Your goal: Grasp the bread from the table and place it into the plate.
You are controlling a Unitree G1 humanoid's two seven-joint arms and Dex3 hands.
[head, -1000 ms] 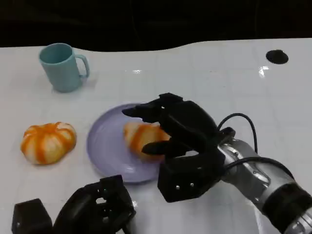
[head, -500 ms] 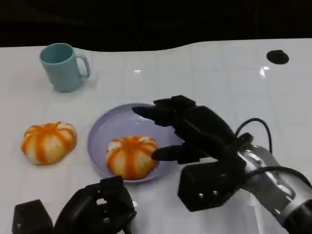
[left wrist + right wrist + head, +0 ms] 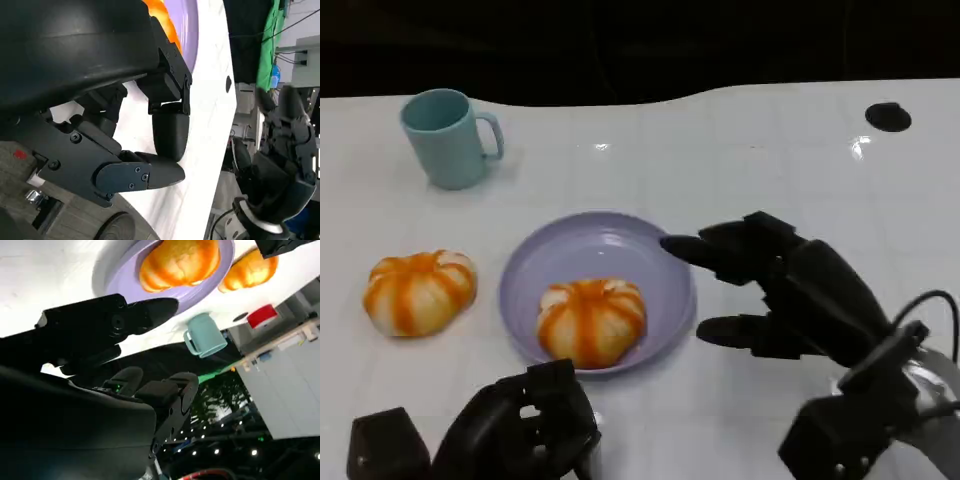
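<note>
1. My right hand hangs over the table just right of the plate, fingers spread apart and holding nothing; its fingertips reach toward the plate's right rim without gripping it.
2. My left hand sits low at the near edge, left of centre. Its fingers are curled in on themselves with nothing between them, as the left wrist view also shows.
3. The plate, round and lilac, lies flat near the middle of the table. One bread rests inside it, in the near half, close to the near rim.
4. That bread is a round, domed bun with orange and pale stripes fanning out from its top. It sits dome up, and I can make out no clear long axis.
5. A second bread of the same look lies on the bare table well left of the plate, apart from it.
6. A light blue mug stands upright at the far left, handle to the right.
7. The table is glossy white with faint grid lines, and a small black disc sits at the far right.
8. Beyond the far edge the room is dark. My right forearm is cut off at the picture's lower right corner.
</note>
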